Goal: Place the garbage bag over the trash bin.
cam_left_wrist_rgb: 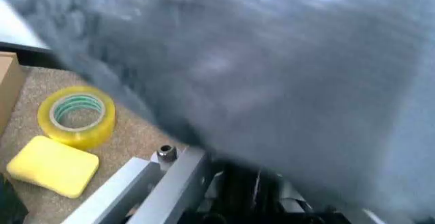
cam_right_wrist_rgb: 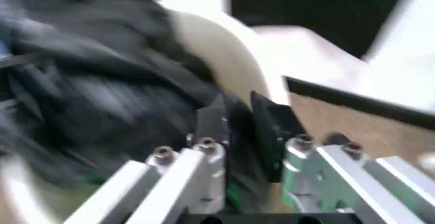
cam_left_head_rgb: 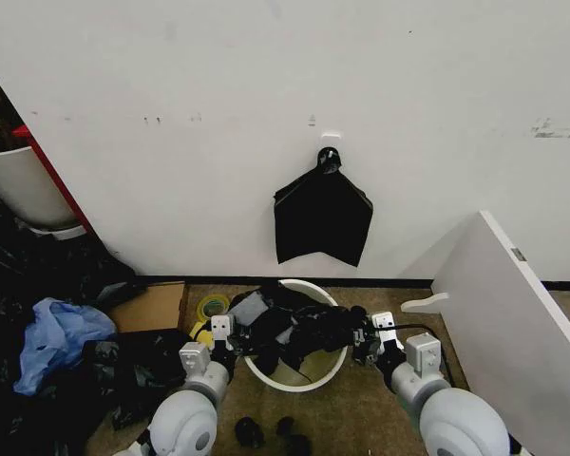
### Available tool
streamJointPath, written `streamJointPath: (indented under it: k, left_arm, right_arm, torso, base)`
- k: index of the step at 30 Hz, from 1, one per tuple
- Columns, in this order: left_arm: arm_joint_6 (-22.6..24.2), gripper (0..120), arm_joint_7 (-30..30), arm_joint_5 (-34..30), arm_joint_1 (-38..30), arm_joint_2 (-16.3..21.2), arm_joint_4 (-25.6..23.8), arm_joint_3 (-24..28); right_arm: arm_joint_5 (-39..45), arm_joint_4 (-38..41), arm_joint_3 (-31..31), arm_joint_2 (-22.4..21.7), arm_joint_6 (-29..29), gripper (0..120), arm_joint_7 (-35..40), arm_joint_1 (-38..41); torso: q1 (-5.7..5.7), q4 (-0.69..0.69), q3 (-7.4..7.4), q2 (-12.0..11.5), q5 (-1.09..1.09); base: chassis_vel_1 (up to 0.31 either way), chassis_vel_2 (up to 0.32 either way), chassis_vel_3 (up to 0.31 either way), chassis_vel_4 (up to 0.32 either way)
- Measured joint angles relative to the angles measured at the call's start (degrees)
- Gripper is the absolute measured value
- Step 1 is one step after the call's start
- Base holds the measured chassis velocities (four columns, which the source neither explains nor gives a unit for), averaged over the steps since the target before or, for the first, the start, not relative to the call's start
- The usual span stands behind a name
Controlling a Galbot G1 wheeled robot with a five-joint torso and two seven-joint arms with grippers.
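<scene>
While pincers grip, garbage bag drapes trash bin.

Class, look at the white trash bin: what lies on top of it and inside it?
The garbage bag drapes across the trash bin, held by left gripper and right gripper. Its rear interior is partly covered.

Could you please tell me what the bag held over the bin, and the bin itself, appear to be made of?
The garbage bag looks like thin black plastic film: it crumples and catches light. The trash bin looks like smooth cream-white moulded plastic, probably rigid, with a rolled rim.
</scene>
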Motion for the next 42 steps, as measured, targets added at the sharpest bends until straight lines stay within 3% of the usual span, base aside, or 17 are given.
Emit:
streamJointPath:
  k: [9, 10, 17, 24, 31, 34, 37, 42]
  left_arm:
    - [0.18, 5, -0.51, 0.16, 0.34, -1.02, -0.74, -0.10]
    - [0.18, 5, -0.51, 0.16, 0.34, -1.02, -0.74, -0.10]
    - [0.87, 5, -0.51, 0.15, -0.97, -0.32, -0.16, 1.85]
    - [0.93, 5, -0.32, 0.16, -0.71, 0.23, -0.20, 2.24]
    - [0.93, 5, -0.11, 0.28, -0.74, -0.09, -0.18, 2.78]
    - [0.94, 5, 0.10, 0.58, -0.39, -0.10, -0.38, 2.85]
    - [0.94, 5, 0.17, 0.77, -0.28, -0.03, -0.38, 2.86]
    - [0.95, 5, 0.27, 1.14, -0.10, -0.12, -0.18, 2.86]
  right_arm:
    - [-12.37, 3.71, -1.58, -4.59, 3.09, 50, -13.34, 0.11]
    - [-12.37, 3.71, -1.58, -4.59, 3.09, 50, -13.34, 0.11]
    - [-24.85, -0.63, -5.80, -4.24, 8.24, 79, -17.86, 4.60]
    - [-27.20, -2.56, -8.08, -4.57, 9.55, 98, -19.75, 7.11]
    - [-27.15, -5.18, -12.35, -3.31, 9.72, 94, -19.45, 10.30]
    - [-26.80, -8.49, -14.46, -2.16, 10.91, 79, -18.18, 13.59]
    - [-26.22, -9.73, -15.40, -1.78, 11.45, 73, -17.25, 15.09]
    - [-24.05, -10.70, -16.78, -0.85, 12.31, 51, -15.03, 16.88]
  torso:
    - [0.00, 0.00, 0.00, 0.00, 0.00]
    - [0.00, 0.00, 0.00, 0.00, 0.00]
    - [0.00, -0.02, 0.00, 0.00, 0.00]
    - [0.00, 0.00, 0.00, 0.00, 0.00]
    - [0.00, 0.00, 0.00, 0.00, 0.00]
    - [0.00, 0.00, 0.01, 0.00, 0.00]
    - [0.00, 0.00, 0.00, 0.00, 0.00]
    - [0.00, 0.00, 0.01, 0.00, -0.01]
  base:
    - [0.000, 0.000, 0.000, 0.000]
    - [0.000, 0.000, 0.000, 0.000]
    - [0.000, 0.000, 0.000, 0.000]
    - [0.000, 0.000, 0.000, 0.000]
    - [0.000, 0.000, 0.000, 0.000]
    - [0.000, 0.000, 0.000, 0.000]
    - [0.000, 0.000, 0.000, 0.000]
    - [0.000, 0.000, 0.000, 0.000]
